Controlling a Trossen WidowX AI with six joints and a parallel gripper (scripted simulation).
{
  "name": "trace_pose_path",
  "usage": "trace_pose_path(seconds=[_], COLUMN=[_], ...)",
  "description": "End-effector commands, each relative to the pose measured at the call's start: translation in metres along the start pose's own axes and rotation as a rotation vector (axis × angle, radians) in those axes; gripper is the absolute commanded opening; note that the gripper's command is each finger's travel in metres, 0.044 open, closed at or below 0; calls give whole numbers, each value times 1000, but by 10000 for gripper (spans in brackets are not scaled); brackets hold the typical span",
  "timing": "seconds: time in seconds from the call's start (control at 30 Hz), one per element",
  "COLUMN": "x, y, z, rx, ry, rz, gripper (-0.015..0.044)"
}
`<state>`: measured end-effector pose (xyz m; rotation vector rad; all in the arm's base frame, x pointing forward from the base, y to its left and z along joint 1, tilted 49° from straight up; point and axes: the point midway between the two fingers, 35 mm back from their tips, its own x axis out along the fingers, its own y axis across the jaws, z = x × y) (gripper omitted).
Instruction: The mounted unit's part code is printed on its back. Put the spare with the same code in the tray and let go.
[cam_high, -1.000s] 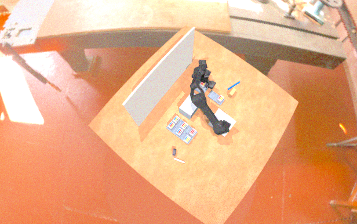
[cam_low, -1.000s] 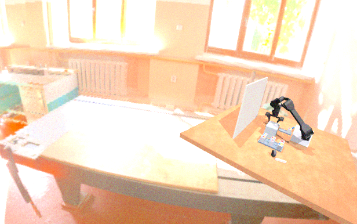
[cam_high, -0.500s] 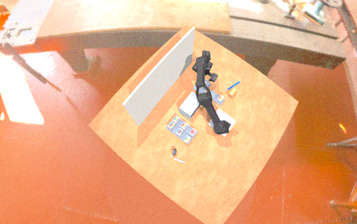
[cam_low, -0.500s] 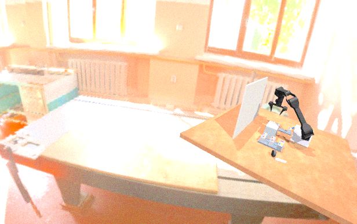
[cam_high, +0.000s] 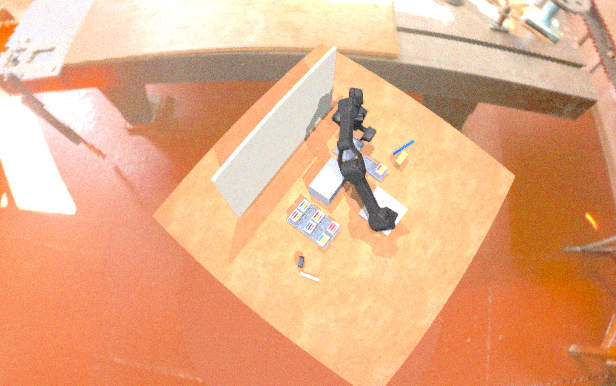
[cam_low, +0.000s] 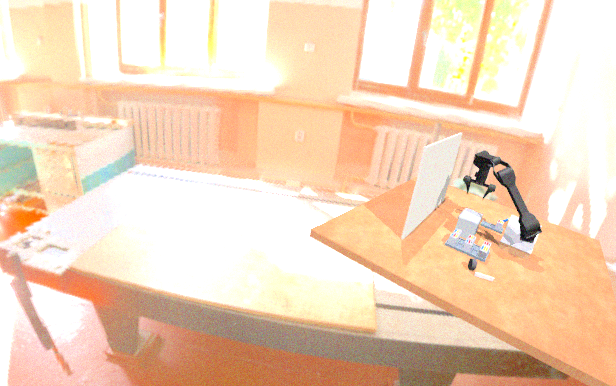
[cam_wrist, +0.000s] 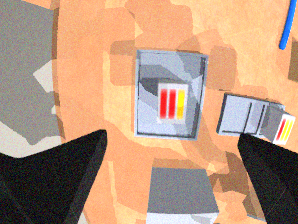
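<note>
My gripper (cam_low: 476, 195) (cam_wrist: 176, 139) is open and empty, raised above the tray. A small block with two red stripes and one yellow stripe (cam_wrist: 172, 104) lies inside the grey tray (cam_wrist: 136, 95) (cam_high: 359, 144), near its middle and clear of the fingers. The arm partly covers the tray in the top view. A large grey-white box (cam_high: 327, 182) (cam_low: 469, 223) (cam_wrist: 182, 190) stands beside the tray. Striped spares (cam_high: 317, 216) sit in the grey rack (cam_high: 320, 229) (cam_low: 460, 247). The code on the mounted unit's back is readable: one red stripe and two yellow.
A smaller grey holder (cam_high: 370, 162) (cam_wrist: 234, 115) carries a striped block (cam_high: 381, 169) (cam_wrist: 283, 129). A tall pale panel (cam_high: 280, 130) (cam_low: 434, 185) stands along one side. A blue stick (cam_high: 403, 147) (cam_wrist: 288, 25), a yellow block (cam_high: 401, 159), a dark piece (cam_high: 301, 261) and a white stick (cam_high: 309, 276) lie around.
</note>
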<state>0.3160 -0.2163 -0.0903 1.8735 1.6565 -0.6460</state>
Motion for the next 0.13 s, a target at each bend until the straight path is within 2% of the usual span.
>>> trace_pose_path(seconds=[0.0, 0.1], x=[0, 0], y=[0, 0], z=[0, 0], rx=[2, 2], ry=[-1, -1], rz=[2, 2], gripper=[440, 440])
